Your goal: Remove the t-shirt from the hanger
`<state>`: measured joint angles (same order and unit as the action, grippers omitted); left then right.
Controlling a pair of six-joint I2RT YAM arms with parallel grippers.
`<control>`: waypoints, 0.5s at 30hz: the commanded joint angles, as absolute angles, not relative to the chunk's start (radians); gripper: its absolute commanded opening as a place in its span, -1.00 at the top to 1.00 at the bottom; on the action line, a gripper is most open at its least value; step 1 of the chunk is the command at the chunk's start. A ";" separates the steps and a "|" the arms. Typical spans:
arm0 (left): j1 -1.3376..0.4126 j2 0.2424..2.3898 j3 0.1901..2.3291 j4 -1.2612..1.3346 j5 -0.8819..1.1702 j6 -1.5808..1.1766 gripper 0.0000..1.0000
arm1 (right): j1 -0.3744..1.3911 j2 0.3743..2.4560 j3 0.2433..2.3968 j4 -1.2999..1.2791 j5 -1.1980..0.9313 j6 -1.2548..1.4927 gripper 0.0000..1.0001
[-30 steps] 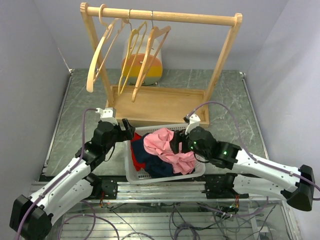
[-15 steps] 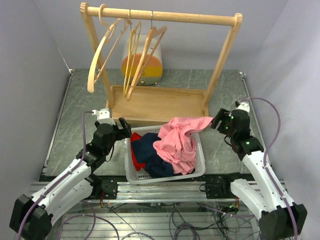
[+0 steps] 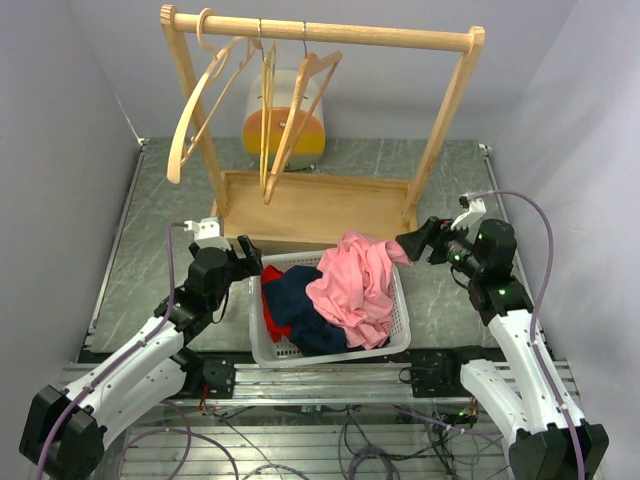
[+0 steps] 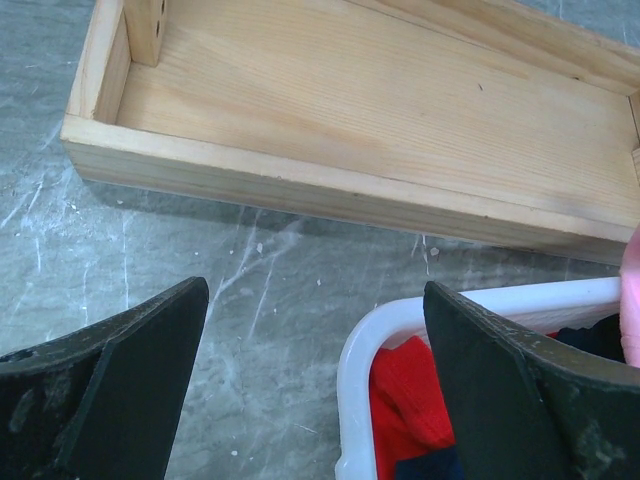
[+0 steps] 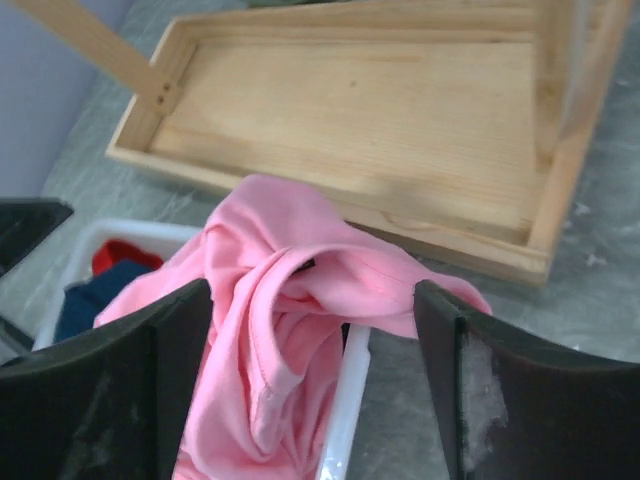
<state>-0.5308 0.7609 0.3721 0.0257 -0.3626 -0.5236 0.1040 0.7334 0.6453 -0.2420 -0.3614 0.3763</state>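
Observation:
A pink t-shirt [image 3: 355, 285] lies crumpled in the white basket [image 3: 402, 338], draped over its right rim; the right wrist view shows it [image 5: 300, 300] hanging over the rim. Three bare wooden hangers [image 3: 270, 115] hang on the wooden rack's rail [image 3: 320, 30]. My right gripper [image 3: 418, 243] is open and empty, at the shirt's right edge. My left gripper [image 3: 250, 258] is open and empty at the basket's left rim [image 4: 360, 370].
The rack's wooden tray base [image 3: 315, 205] stands behind the basket. Red [image 3: 271, 300] and navy [image 3: 300, 310] clothes lie in the basket. A yellow, orange and white object [image 3: 285, 130] sits behind the rack. Walls close in on both sides.
My right arm swung out from the basket to the right and let go of the pink shirt, which settled onto the basket's right rim. The hangers swing slightly. The left arm barely moved.

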 commanded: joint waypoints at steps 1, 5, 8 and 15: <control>-0.523 0.752 0.367 0.071 -0.380 -0.527 -0.98 | 0.120 0.763 0.635 -0.142 -0.589 0.444 -0.95; -0.525 0.748 0.370 0.051 -0.388 -0.527 -0.99 | 0.201 0.783 0.628 -0.156 -0.502 0.446 -0.99; -0.524 0.746 0.367 0.042 -0.396 -0.531 -1.00 | 0.346 0.838 0.628 -0.156 -0.378 0.445 -0.99; -0.523 0.722 0.360 0.010 -0.417 -0.532 -1.00 | 0.573 1.020 0.696 -0.152 -0.116 0.427 -0.95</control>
